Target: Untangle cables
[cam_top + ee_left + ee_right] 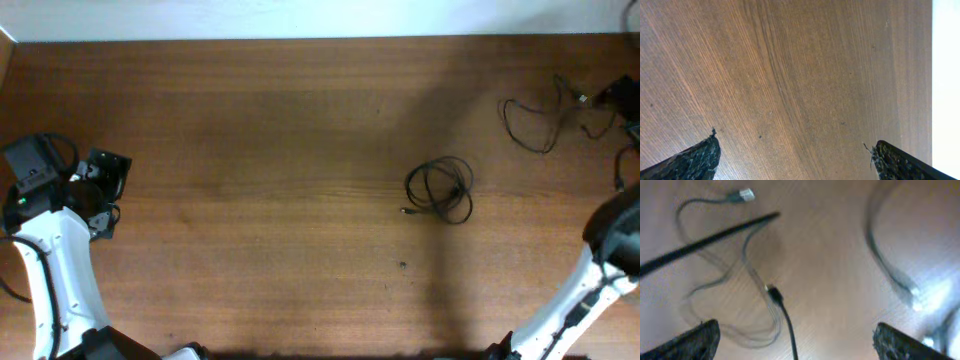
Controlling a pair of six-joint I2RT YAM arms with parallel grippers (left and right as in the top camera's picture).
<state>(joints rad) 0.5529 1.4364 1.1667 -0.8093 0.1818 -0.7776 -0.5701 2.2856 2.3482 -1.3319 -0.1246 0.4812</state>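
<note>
One cable is a small coiled clump [440, 190] on the wood table, right of centre. A second cable lies as a loose loop [538, 122] near the far right corner. The right wrist view is blurred and shows this thin cord curving under the wrist, with a pale plug end [746, 195] and a black plug end [774, 295]. My right gripper [797, 347] is open above this loop, with nothing between its fingers. My left gripper [103, 182] is at the far left, away from both cables. It is open and empty over bare wood in the left wrist view [795, 162].
The table's far edge [320, 40] meets a white wall. The right arm [612, 235] reaches up along the right edge. A straight dark line [710, 240] crosses the right wrist view. The table's edge shows at the right of the left wrist view [932, 90].
</note>
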